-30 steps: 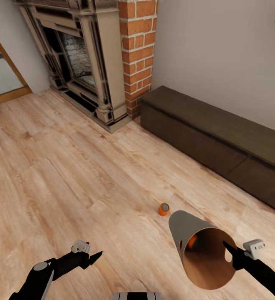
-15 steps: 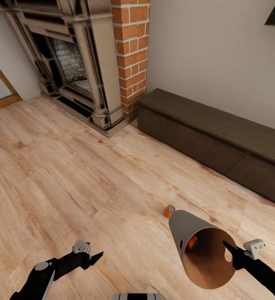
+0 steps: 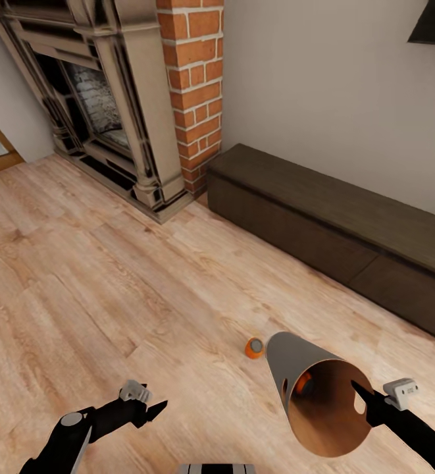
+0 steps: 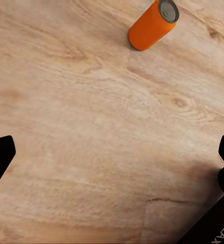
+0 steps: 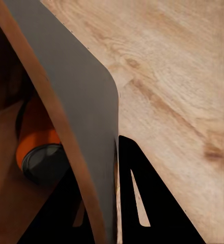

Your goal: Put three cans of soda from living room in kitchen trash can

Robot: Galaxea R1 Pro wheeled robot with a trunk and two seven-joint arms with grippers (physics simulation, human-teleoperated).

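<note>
The right gripper (image 3: 360, 400) has its fingers clenched on the rim of the tash can (image 3: 309, 388), tilted with one orange can (image 5: 38, 147) inside, while another orange can (image 3: 254, 347) lies on the floor at its 11 o'clock, and the left gripper (image 3: 153, 411) hangs with fingers spread, presumably to collect it.

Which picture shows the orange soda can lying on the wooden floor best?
The left wrist view: the orange soda can with a grey metal top lies there large, its whole side visible. In the head view it is small, beside the grey tapered bin. The right wrist view shows another orange can inside the bin.
</note>
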